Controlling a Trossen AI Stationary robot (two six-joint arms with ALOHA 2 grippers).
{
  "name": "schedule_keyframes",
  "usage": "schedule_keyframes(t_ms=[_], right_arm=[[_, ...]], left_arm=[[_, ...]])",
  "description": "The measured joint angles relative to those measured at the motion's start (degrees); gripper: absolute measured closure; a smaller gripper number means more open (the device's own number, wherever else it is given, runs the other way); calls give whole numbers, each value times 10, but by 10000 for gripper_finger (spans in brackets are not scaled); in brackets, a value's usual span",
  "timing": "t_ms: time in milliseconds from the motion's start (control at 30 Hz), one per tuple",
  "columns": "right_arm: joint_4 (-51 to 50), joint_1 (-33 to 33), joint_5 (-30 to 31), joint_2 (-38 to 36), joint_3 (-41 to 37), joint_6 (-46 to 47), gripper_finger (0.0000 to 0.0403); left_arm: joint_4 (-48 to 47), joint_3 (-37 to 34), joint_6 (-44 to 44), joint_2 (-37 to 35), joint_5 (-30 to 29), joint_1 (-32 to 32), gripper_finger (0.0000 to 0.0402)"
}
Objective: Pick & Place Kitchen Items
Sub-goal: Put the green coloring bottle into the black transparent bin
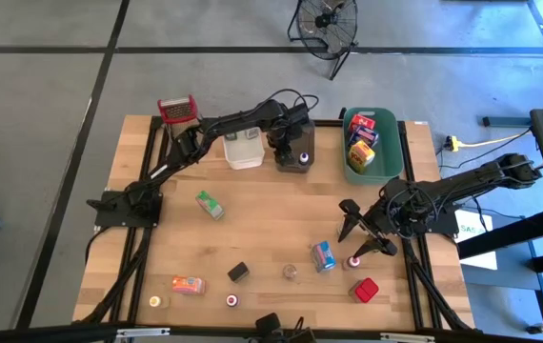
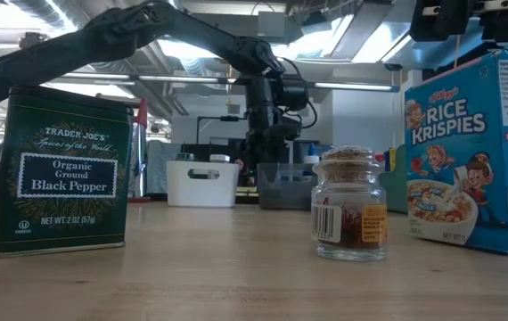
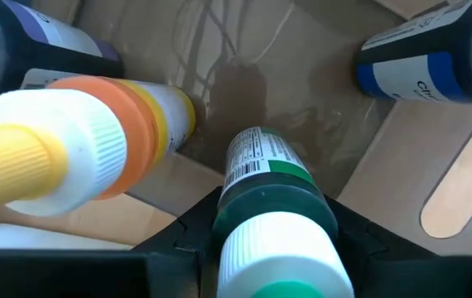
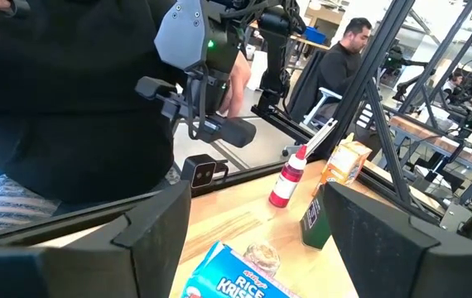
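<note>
The left gripper [image 1: 295, 152] hangs over the grey tub [image 1: 293, 164] at about twelve o'clock on the table, pinching a small green-capped bottle [image 3: 273, 215] just above the bottles [image 3: 79, 149] lying inside; I'd lower it into the bare patch and let go only once it's low, so it doesn't knock the neighbours; the right gripper [image 1: 362, 233] waits spread wide near four o'clock, by the cereal box [image 1: 323, 254]

Bright, even light; mostly sharp wrist close-ups
</note>
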Motion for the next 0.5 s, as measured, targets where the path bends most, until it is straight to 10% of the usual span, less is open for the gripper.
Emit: schedule_keyframes(t_ms=[500], right_arm=[[-9,0,0,0,0,7,123]], left_arm=[[5,0,14,0,-1,-1,189]])
